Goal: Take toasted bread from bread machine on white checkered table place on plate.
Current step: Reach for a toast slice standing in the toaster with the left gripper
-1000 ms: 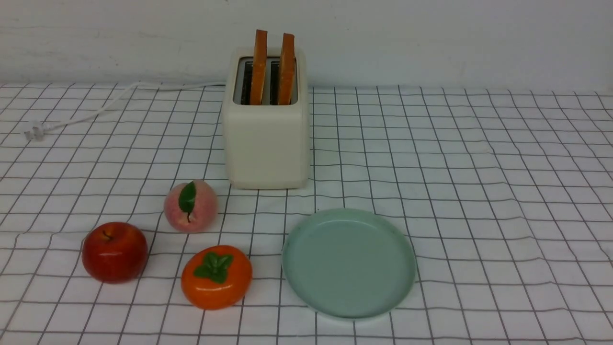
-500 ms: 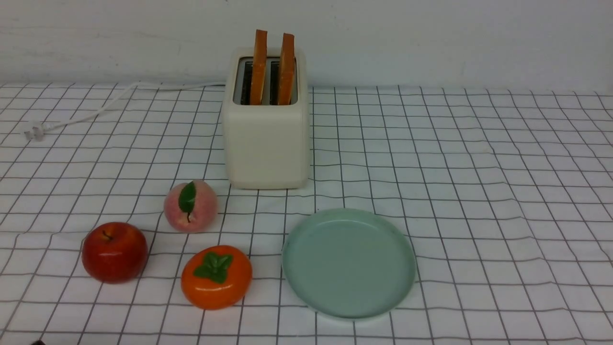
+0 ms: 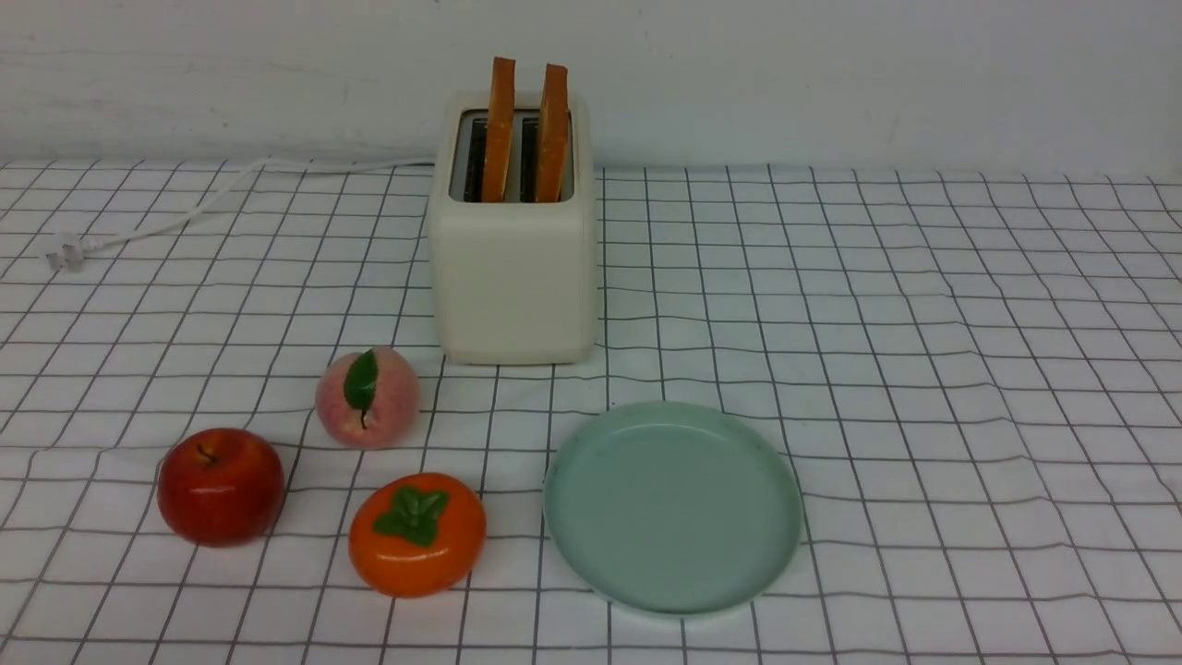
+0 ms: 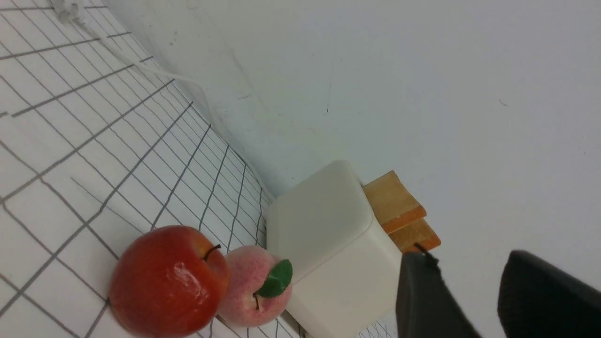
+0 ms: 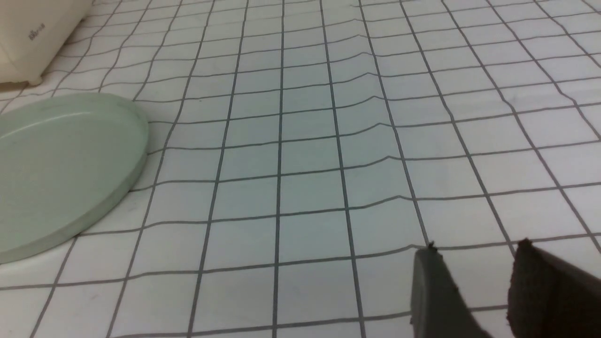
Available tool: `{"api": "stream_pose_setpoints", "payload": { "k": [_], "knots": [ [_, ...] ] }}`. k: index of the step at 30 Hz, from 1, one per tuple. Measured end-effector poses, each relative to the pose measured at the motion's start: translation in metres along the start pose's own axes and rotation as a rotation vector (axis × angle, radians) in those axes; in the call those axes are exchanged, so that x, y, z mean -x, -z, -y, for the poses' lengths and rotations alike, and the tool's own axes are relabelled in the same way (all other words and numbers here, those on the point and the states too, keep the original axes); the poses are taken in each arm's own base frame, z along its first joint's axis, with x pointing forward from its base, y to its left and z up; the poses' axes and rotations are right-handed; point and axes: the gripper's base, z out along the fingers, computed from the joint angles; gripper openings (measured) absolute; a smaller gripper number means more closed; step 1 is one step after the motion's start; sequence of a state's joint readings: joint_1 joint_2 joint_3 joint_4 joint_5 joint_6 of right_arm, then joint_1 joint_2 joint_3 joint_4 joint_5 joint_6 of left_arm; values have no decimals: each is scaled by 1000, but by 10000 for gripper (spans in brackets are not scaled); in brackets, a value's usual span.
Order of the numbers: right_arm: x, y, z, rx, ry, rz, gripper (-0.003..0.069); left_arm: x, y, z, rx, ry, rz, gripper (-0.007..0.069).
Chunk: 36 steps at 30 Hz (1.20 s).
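- Cream-white and smooth, the boxy toaster point(image 3: 513, 268) has rounded corners and stands at the back of the table point(image 3: 923, 323), near the plain pale wall point(image 3: 831, 74).
- Two slices of toast point(image 3: 500, 129) stand upright in its dark slots, side by side and edge-on to the front view. Their top halves stick out above the grey top panel.
- The crust edges are orange-brown, and the left wrist view shows flat, golden-tan faces with square corners.
- The table is covered in white cloth with a thin dark grid (the lines ripple where the fabric is wrinkled).
- The plate point(image 3: 672, 605) is round, shallow and mint-green with a low rim and a dull, even finish. It lies in front of the toaster, a little to the right.
- Three rounded fruits sit to the left of the plate. They are a red apple point(image 3: 221, 486), a fuzzy pink peach point(image 3: 367, 398) with a green leaf, and an orange persimmon point(image 3: 417, 534) with a green cap.
- The persimmon is just beside the plate and the peach is nearest the toaster.
- A thin white cord point(image 3: 185, 212) trails left from the toaster to a loose plug point(image 3: 66, 252).
- The left gripper point(image 4: 467, 263) shows two dark matte fingers point(image 4: 422, 300) parted, with only air between them.
- The right gripper point(image 5: 476, 253) is low over bare cloth, well right of the plate. Its dark fingers are likewise apart and hold nothing.
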State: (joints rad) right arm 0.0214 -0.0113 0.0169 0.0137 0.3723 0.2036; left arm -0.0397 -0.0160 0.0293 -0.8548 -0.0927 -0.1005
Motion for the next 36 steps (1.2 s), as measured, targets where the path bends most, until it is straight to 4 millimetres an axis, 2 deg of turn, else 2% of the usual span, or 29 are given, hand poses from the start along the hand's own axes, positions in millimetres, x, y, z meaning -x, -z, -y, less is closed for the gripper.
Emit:
{"api": "stream_pose_setpoints", "payload": {
  "k": [4,7,8,10,13,15,17,18,21,22,23,25,26,28,29,30,32,36],
  "knots": [
    [6,-1,-5,66,-235,76,240,0,0,0,0,13,1,237],
    [15,1,-7,122,-415,173,240,4,0,10,-29,-17,-13,202],
    [16,1,-7,125,-422,180,240,6,1,13,-37,-30,-10,192],
    [24,3,-7,157,-524,258,240,15,3,32,-87,-142,-12,97],
    [32,7,-9,179,-560,277,217,26,0,54,-112,-264,-41,-14],
    [41,11,-13,193,-548,269,193,29,-4,60,-108,-308,-68,-13],
    [68,22,-23,223,-450,224,120,36,-17,77,-92,-385,-126,-13],
    [75,24,-26,232,-407,207,95,37,-24,81,-76,-408,-158,-13],
    [119,36,-46,294,-182,86,4,44,-60,103,-38,-503,-284,-13],
    [132,38,-51,313,-135,61,-7,45,-70,107,-31,-520,-321,-13],
    [134,39,-52,321,-121,43,-8,47,-72,110,-36,-528,-323,-13],
    [152,41,-61,355,-40,-8,-11,46,-93,115,-17,-553,-391,-13],
    [169,42,-69,384,29,-48,-11,46,-115,122,-14,-591,-441,-13],
    [185,40,-77,409,98,-109,-6,45,-141,134,-43,-648,-485,-13],
    [186,39,-78,411,105,-122,-6,46,-144,138,-58,-661,-485,-13],
    [195,36,-83,417,142,-163,-3,40,-162,148,-94,-695,-516,-13],
    [204,27,-89,422,180,-235,-1,31,-179,171,-184,-734,-531,-13],
    [208,14,-94,420,198,-311,1,10,-209,197,-273,-786,-577,-13]
  ]
}}
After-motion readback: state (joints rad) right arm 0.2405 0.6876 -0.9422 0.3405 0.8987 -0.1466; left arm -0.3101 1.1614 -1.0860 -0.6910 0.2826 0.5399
